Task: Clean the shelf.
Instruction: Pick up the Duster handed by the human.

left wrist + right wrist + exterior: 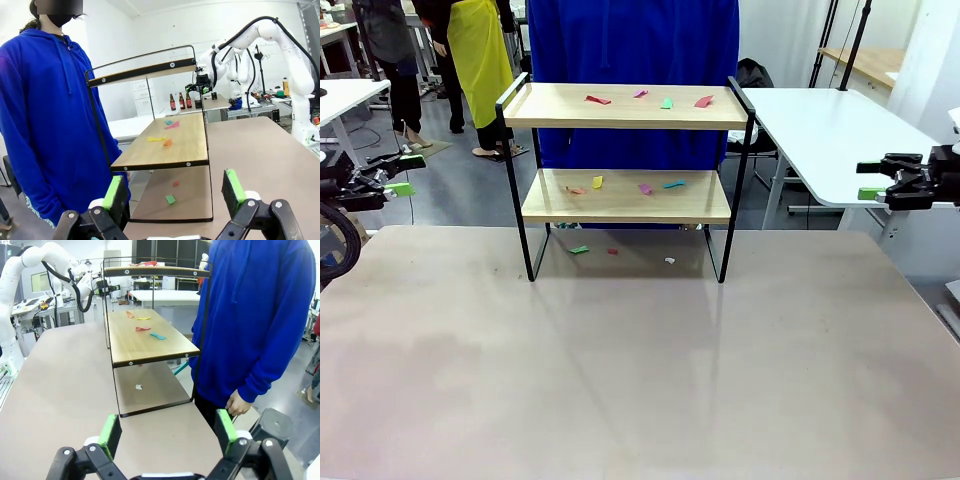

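On the far half of the beige table [640,380], at the 12 o'clock position as seen from the robot's side, stands the shelf [552,108]. Its long axis runs from 9 to 3 o'clock across the table. A person in a blue hooded top [620,40] stands directly behind it, hands hanging at the sides. The left gripper [406,173] hovers off the table edge at 9 o'clock and the right gripper [870,180] at 3 o'clock; each has its jaws spread wide and holds nothing. Each wrist camera shows one short end of the shelf straight ahead at 12 o'clock, well apart from the green pads. Neither arm is clearly nearer, so each is best placed to serve its own end. Small paper scraps lie on both boards, for example a red scrap [598,99] on the top board and a teal scrap [675,184] on the lower board. Further scraps lie on the table between the legs, including a green one [579,249]. No cleaning has begun.
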`<state>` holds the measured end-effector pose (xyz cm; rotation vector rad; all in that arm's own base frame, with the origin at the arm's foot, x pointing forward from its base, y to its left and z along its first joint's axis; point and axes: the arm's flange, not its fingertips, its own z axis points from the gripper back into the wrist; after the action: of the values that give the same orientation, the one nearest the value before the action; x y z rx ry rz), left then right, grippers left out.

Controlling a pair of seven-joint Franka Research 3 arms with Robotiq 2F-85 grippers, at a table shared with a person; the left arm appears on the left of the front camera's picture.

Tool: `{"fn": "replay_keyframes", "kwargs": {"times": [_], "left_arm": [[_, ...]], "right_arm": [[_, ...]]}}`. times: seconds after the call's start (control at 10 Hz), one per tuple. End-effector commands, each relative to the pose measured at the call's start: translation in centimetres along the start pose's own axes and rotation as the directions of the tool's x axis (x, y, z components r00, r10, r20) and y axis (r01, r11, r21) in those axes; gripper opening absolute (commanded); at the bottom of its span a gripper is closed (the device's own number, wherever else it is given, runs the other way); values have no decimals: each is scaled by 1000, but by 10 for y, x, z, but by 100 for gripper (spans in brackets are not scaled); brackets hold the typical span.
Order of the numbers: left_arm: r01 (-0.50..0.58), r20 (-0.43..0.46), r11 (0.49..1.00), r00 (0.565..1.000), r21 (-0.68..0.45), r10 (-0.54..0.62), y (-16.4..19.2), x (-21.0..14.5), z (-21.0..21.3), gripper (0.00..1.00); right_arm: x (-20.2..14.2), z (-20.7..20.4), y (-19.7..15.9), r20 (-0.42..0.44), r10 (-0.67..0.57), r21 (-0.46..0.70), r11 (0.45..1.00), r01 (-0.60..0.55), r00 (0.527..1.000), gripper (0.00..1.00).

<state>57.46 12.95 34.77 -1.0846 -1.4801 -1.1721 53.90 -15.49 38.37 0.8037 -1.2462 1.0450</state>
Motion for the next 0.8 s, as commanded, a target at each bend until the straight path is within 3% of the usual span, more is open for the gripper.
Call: {"fn": "replay_keyframes", "kwargs": {"times": [0.0, 0.7], "left_arm": [[3, -6, 1000, 1000, -6, -3, 0, 3, 0, 100], [3, -6, 1000, 1000, -6, -3, 0, 3, 0, 100]], "right_arm": [[2, 0, 1, 1, 5, 2, 1000, -5, 1000, 100], [2, 0, 1, 1, 5, 2, 1000, -5, 1000, 100]]}}
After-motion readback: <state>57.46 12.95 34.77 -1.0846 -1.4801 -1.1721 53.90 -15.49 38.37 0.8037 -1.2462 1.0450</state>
